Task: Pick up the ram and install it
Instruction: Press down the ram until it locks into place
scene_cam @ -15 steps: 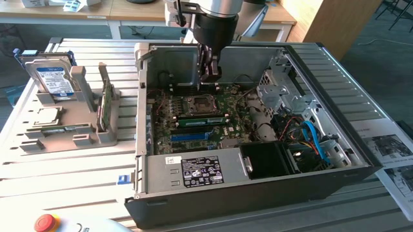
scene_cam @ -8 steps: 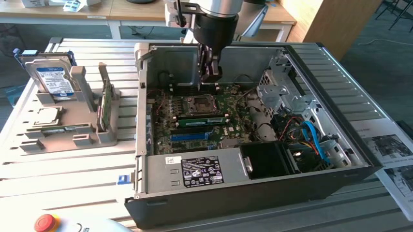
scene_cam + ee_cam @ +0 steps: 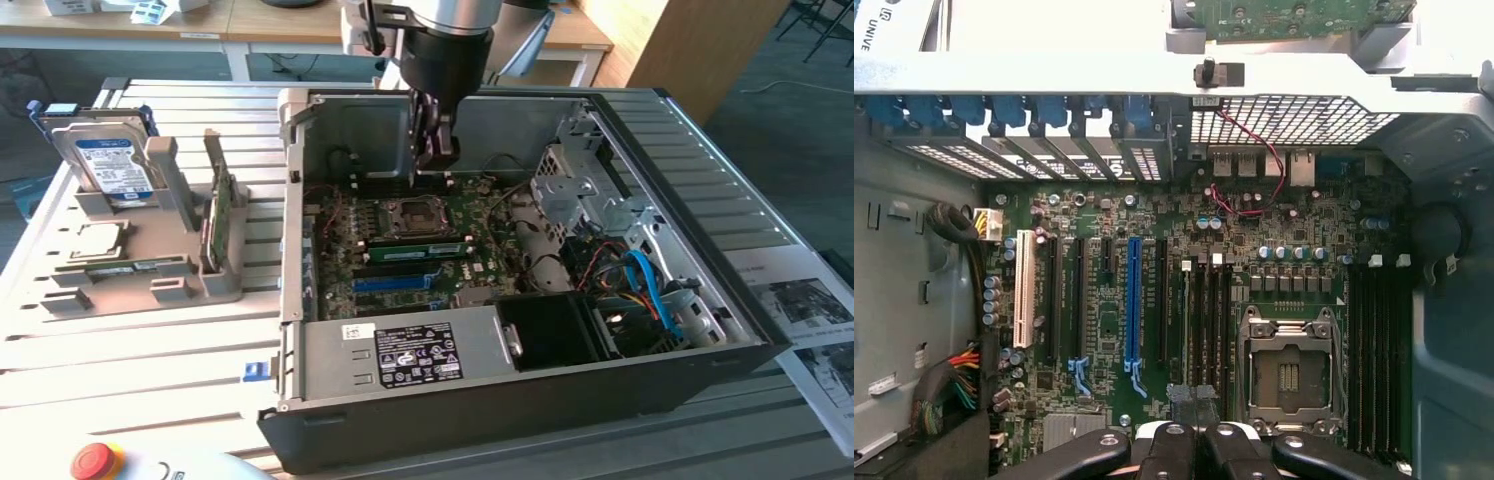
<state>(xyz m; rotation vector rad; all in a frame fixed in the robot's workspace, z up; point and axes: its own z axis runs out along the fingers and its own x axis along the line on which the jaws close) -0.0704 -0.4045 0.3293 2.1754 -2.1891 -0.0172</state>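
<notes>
Closed and seemingly empty, the gripper [image 3: 1194, 445] hangs over the motherboard [image 3: 334, 235]. The ram [image 3: 420, 249] seems to stand in a slot just on the near side of the CPU socket [image 3: 407, 215]. It looks light, stiff and fragile, so it is best held by its thin edges, not by the chips.

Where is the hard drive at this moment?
The hard drive stands upright in the grey holder at the exterior view's left, beside the open computer case and apart from it.
</notes>
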